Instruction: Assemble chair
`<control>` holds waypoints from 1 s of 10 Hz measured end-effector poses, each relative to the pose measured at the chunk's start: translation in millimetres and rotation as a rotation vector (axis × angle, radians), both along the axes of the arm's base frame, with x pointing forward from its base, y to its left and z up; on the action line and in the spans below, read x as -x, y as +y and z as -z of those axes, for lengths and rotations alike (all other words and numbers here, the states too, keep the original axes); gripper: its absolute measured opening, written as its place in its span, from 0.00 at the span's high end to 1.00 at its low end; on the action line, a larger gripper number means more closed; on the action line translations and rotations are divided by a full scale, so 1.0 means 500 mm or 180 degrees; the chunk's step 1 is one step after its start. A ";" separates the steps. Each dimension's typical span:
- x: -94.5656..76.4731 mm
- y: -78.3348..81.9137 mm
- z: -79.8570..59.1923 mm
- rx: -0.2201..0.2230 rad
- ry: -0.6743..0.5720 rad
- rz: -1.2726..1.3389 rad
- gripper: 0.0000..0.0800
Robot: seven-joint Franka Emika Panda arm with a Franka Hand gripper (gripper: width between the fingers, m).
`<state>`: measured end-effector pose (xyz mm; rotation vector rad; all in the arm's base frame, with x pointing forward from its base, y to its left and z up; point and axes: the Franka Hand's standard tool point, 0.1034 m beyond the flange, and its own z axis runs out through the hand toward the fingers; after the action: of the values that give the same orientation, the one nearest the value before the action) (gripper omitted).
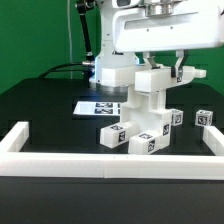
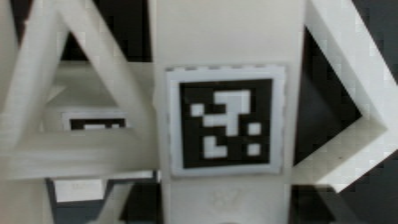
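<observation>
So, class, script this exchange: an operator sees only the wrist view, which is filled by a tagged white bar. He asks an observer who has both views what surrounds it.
Operator: What does this tagged bar belong to?
Observer: It rises from a cluster of tagged chair parts standing together on the black table.
Operator: Is anything lying loose nearby?
Observer: Yes, two small tagged blocks stand apart from the cluster, toward the exterior view's right.
</observation>
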<state>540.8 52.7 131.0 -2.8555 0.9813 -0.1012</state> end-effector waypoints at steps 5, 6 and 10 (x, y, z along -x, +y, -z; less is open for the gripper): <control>-0.004 0.001 -0.001 0.0007 -0.0026 -0.0004 0.63; -0.004 0.001 -0.001 0.0007 -0.0026 -0.0004 0.63; -0.006 -0.003 -0.004 0.0005 -0.0050 0.0021 0.63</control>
<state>543.7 51.2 133.0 -2.8485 0.9881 -0.1249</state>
